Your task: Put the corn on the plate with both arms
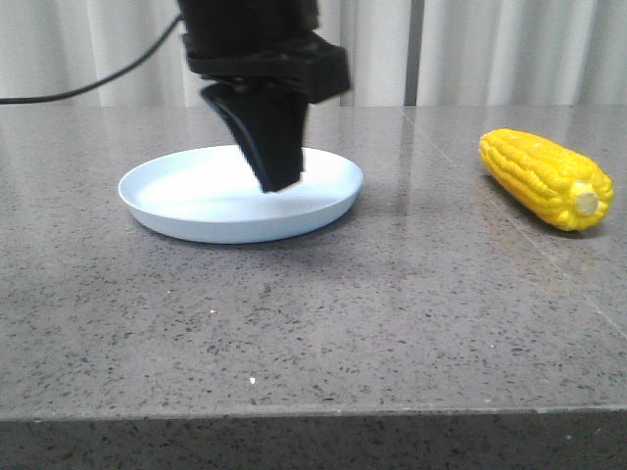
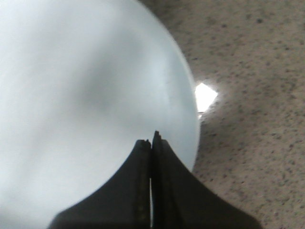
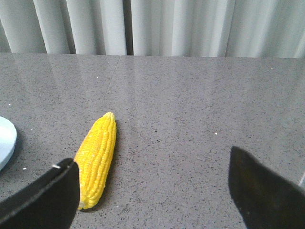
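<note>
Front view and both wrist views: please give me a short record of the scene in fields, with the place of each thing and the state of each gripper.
corn: lying on the table, right of the plate, not on it, not held
plate: on the table, nothing lies in it
left gripper: shut on nothing, over the plate
right gripper: open, fingers wide apart, corn on the table ahead of it
table: grey speckled stone
task state: corn not yet picked up
</note>
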